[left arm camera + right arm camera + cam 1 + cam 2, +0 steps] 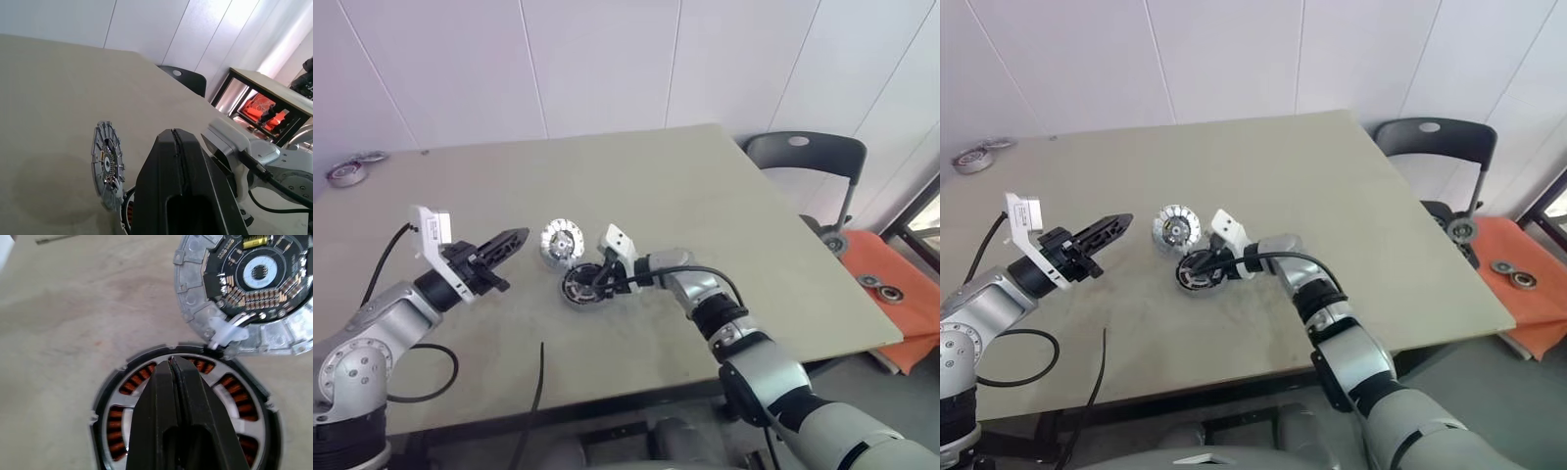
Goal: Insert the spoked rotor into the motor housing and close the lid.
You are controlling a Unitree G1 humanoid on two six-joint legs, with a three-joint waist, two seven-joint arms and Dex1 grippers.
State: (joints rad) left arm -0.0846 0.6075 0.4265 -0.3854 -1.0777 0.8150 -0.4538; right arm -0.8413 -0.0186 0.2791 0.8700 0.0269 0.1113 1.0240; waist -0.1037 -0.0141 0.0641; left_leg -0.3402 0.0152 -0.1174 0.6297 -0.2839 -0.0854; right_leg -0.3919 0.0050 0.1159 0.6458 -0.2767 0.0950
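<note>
The motor housing (pixel 103 407), a round puck with a dark rim, lies on the table (pixel 705 196) near its middle. Inside it a silvery spoked wheel (pixel 218 392), which looks like the spoked rotor, sits over copper windings that show through its gaps. The silver lid (pixel 254 289) with a circuit board inside stands open beside the housing (pixel 579 287), joined to it by white wires. My right gripper (pixel 174 363) is shut, its tips over the housing's centre. My left gripper (pixel 514 240) is shut and holds nothing, hovering left of the lid (pixel 561 241).
A dark chair (pixel 803 152) stands past the table's far right corner. Metal rings (pixel 347 174) lie at the far left edge. An orange surface (pixel 901 294) with small metal parts sits right of the table. Black cables (pixel 538 382) trail over the near edge.
</note>
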